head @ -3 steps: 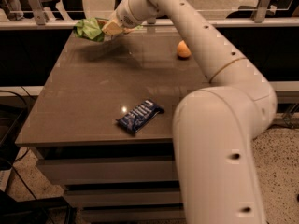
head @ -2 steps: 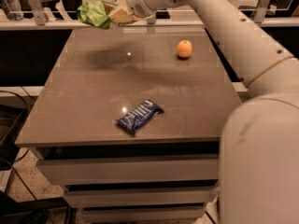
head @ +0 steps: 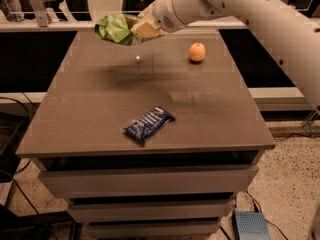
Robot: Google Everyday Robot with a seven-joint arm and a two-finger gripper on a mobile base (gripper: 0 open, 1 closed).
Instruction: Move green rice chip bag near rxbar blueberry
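The green rice chip bag (head: 113,28) is crumpled and held in the air above the back left of the table. My gripper (head: 136,29) is shut on its right end, and the white arm reaches in from the upper right. The bag's shadow falls on the table below it. The rxbar blueberry (head: 149,123), a dark-blue wrapper with white lettering, lies flat near the table's front middle, well apart from the bag.
A small orange fruit (head: 197,52) sits at the back right of the brown table (head: 75,119). Drawers run below the tabletop. A railing crosses behind the table. A blue-grey box (head: 248,225) lies on the floor at the front right.
The gripper has carried the green bag higher and to the right. The bar and the fruit have not moved.
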